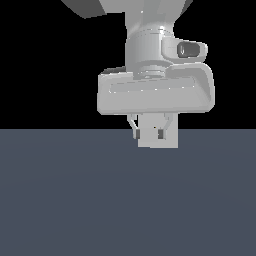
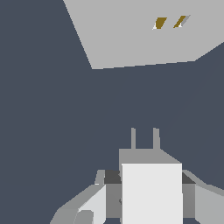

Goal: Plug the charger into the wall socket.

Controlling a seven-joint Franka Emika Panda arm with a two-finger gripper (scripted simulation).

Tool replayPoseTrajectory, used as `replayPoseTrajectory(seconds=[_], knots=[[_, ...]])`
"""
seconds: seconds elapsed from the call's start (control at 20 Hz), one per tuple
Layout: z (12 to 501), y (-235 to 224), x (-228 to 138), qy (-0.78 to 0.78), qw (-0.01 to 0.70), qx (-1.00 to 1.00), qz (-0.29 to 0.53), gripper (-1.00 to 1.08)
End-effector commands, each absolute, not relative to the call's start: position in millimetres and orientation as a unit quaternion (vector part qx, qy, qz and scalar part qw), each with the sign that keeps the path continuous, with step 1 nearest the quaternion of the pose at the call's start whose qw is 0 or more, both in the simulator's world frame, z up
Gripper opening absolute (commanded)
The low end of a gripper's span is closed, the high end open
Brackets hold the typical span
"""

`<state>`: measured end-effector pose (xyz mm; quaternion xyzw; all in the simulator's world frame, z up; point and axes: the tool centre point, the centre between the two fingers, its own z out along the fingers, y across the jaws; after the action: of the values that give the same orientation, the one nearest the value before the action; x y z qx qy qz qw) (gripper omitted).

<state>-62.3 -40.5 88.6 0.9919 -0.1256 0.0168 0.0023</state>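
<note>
The charger [image 2: 152, 197], a white block, sits between the fingers of my gripper [image 2: 150, 177], which is shut on it. Its two short grey prongs [image 2: 133, 138] point away from the wrist toward the wall socket [image 2: 131, 37], a flat light grey plate with two small brownish slots [image 2: 160, 22]. A gap of dark surface separates the prongs from the plate. In the exterior view the gripper [image 1: 148, 133] hangs just above the floor line, in front of the light grey wall socket [image 1: 170, 140]. There the charger cannot be told apart from the plate behind it.
A plain dark blue-grey floor [image 1: 128, 200] fills the lower half of the exterior view, with black background above it. Nothing else stands near the gripper.
</note>
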Motion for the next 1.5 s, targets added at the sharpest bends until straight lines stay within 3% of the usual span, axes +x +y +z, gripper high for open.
replayPoseTrajectory(seconds=[0.0,0.95,1.45], knots=[[92.7,-48.4,-56.7,-0.111,0.002,0.994,0.017,-1.0],[100.0,-63.9,-41.6,-0.084,0.001,0.996,0.016,-1.0],[99.9,-68.6,-10.7,-0.084,0.001,0.996,0.016,-1.0]])
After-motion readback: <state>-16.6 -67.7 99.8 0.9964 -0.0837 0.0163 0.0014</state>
